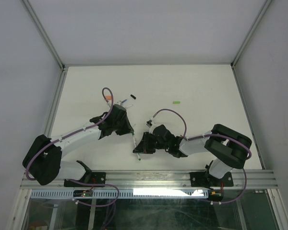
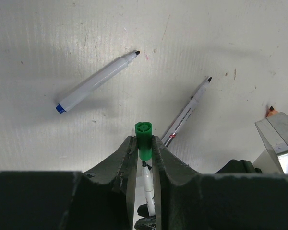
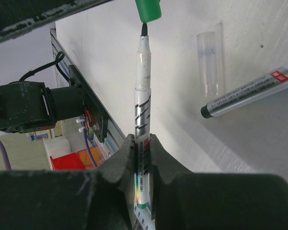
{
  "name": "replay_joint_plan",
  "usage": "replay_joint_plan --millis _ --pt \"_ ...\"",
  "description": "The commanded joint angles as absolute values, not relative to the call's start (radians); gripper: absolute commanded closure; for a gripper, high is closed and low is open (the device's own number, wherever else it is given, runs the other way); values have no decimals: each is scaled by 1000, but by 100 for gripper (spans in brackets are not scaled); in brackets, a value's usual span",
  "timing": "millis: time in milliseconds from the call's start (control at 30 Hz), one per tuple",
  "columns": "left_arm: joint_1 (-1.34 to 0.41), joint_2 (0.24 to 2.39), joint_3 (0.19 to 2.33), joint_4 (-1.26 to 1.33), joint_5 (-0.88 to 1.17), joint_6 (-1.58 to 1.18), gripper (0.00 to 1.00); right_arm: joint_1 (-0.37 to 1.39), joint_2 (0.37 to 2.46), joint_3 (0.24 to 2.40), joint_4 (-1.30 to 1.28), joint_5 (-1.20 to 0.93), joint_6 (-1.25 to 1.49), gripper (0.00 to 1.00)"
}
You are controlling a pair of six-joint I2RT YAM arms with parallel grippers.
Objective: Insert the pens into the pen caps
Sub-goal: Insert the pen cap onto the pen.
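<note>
Nothing reads clearly: the upright pen (image 3: 143, 96) bears small dark lettering along its barrel, and the lying pen (image 3: 252, 93) carries a red label (image 3: 280, 75) with illegible characters.

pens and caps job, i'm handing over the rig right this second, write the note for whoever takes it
Left gripper: shut on the dark green cap.
Right gripper: shut on a white pen, its tip at the cap's mouth, not yet pushed in.
On the table: blue-ended pen and slim pen, both uncapped; light green cap and black cap lie farther back.
Done: no pen seen capped.
Left: seat this pen, then cap the others.
</note>
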State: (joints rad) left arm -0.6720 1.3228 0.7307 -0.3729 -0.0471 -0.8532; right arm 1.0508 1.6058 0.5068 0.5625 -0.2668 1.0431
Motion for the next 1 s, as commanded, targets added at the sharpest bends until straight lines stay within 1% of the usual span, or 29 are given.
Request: replay_joint_plan --millis 0,600,967 --pt "-662 1320 756 -332 -49 -851 82 1052 1564 535 576 -241 1020 100" --pt "-662 1319 744 -318 -21 -856 82 1052 1547 567 542 -175 954 100" --pt "-662 1306 727 -306 -11 -868 83 1046 1566 613 474 -125 940 100"
